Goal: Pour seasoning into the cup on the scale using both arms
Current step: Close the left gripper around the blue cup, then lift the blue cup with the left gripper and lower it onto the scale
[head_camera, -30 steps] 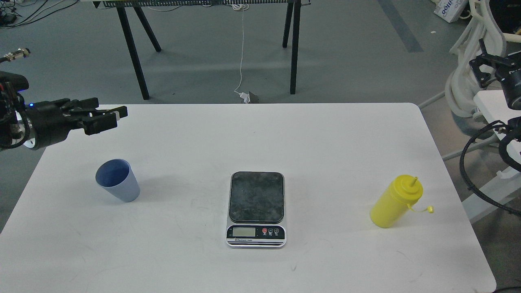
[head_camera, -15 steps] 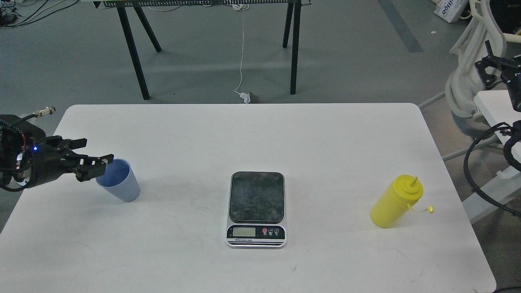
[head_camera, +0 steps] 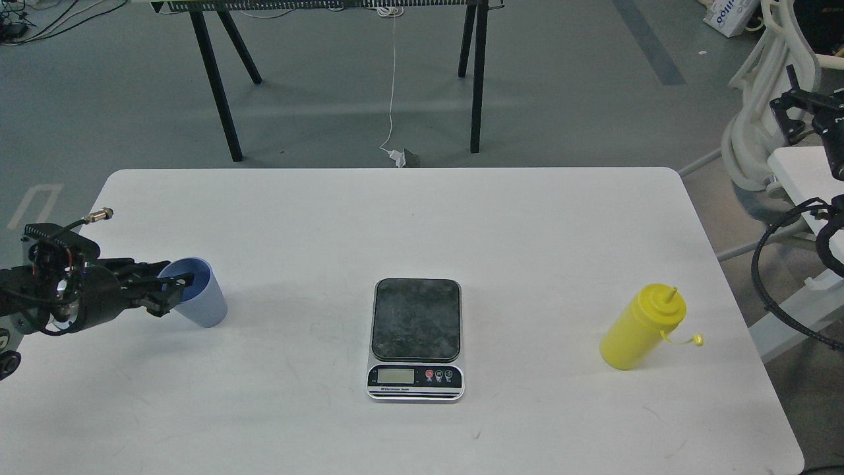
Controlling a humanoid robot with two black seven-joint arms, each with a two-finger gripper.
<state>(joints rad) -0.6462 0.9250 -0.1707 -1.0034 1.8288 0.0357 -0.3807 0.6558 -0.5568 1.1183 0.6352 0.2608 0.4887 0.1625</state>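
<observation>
The light blue-grey cup (head_camera: 203,305) stands upright on the white table (head_camera: 422,218) at the left. My left gripper (head_camera: 173,294) is low at the cup's left side. Its dark fingers (head_camera: 178,282) overlap the cup's rim and left wall; I cannot tell whether they touch it. The scale (head_camera: 415,338) lies in the table's middle with its dark plate bare. The yellow seasoning bottle (head_camera: 638,328) stands at the right, its tip cap hanging off. My right gripper (head_camera: 790,113) is off the table at the far right edge, dark and partly cut off.
A black-legged bench (head_camera: 343,72) stands on the grey floor beyond the table's far edge. White frame parts and black cables (head_camera: 771,264) crowd the right side beside the table. A white cord (head_camera: 392,86) hangs to the floor.
My left gripper has dropped from above the table's far left corner to the cup's left side. The right arm has drawn slightly to the right. Cup, scale and bottle have not moved.
</observation>
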